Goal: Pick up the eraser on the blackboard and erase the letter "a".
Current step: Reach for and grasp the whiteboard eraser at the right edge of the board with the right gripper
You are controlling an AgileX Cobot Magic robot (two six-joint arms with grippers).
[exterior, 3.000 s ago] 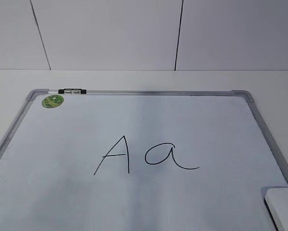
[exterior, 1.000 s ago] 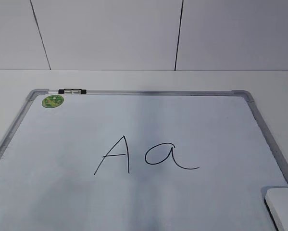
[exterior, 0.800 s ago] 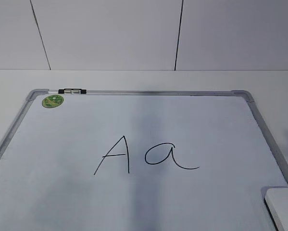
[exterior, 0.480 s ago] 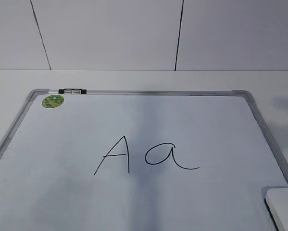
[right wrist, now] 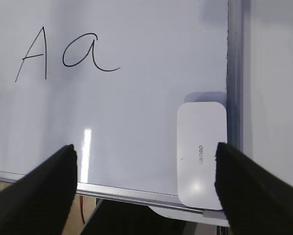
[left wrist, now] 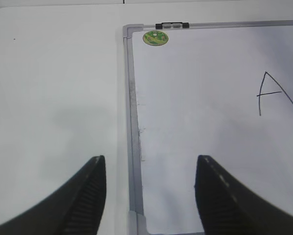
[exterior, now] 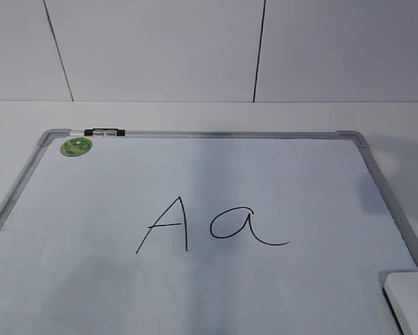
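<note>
The blackboard (exterior: 215,174) is a white board with a grey frame, lying flat on the table. The cursive letter "a" (exterior: 247,227) is drawn near its middle, right of a capital "A" (exterior: 167,225). The white eraser (exterior: 409,301) lies at the board's near right corner. In the right wrist view the eraser (right wrist: 201,152) lies by the right frame, under my right gripper (right wrist: 145,152), which is open and empty above the board's near edge. My left gripper (left wrist: 150,166) is open and empty over the board's left frame (left wrist: 133,147). Neither gripper shows in the exterior view.
A black-and-white marker (exterior: 104,132) lies on the board's far frame beside a round green sticker (exterior: 76,146). White table surrounds the board, with a white panelled wall behind. The table's near edge shows under the board (right wrist: 136,196) in the right wrist view.
A faint shadow has spread over the board's far right corner and the table beside it. The board, letters and eraser have not moved.
</note>
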